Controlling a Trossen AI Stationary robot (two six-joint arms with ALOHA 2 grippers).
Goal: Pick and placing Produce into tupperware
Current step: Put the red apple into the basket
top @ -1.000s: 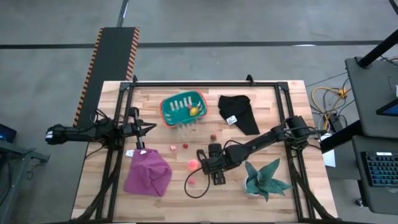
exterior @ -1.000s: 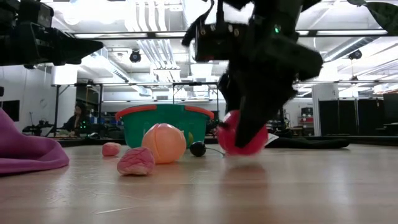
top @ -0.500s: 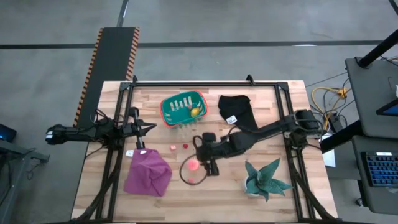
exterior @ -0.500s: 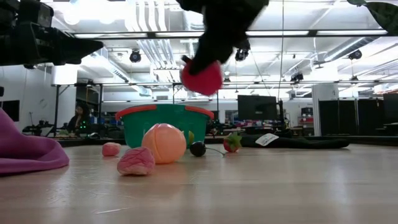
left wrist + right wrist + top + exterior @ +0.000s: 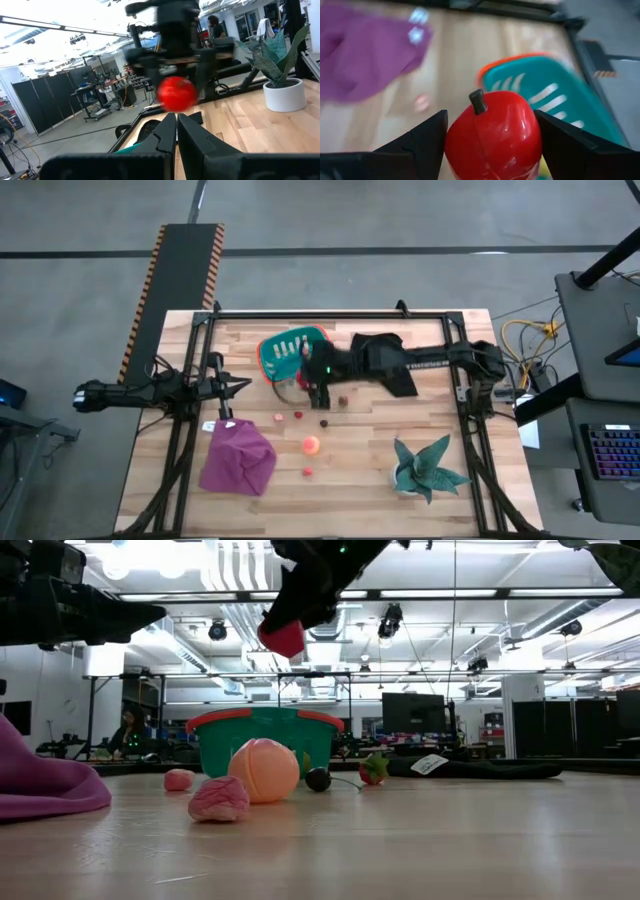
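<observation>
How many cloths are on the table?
2. The purple cloth lies near the left gripper; the black cloth lies right of the green container, partly under the right arm.

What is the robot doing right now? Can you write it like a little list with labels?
Right gripper: shut on the red apple, held in the air by the teal basket
Left gripper: shut, waiting at the table's left edge
Basket: near the far side of the table
Still on the table: orange fruit, pink fruit, dark berry, strawberry
Other things: purple cloth, black cloth, spiky plant
</observation>
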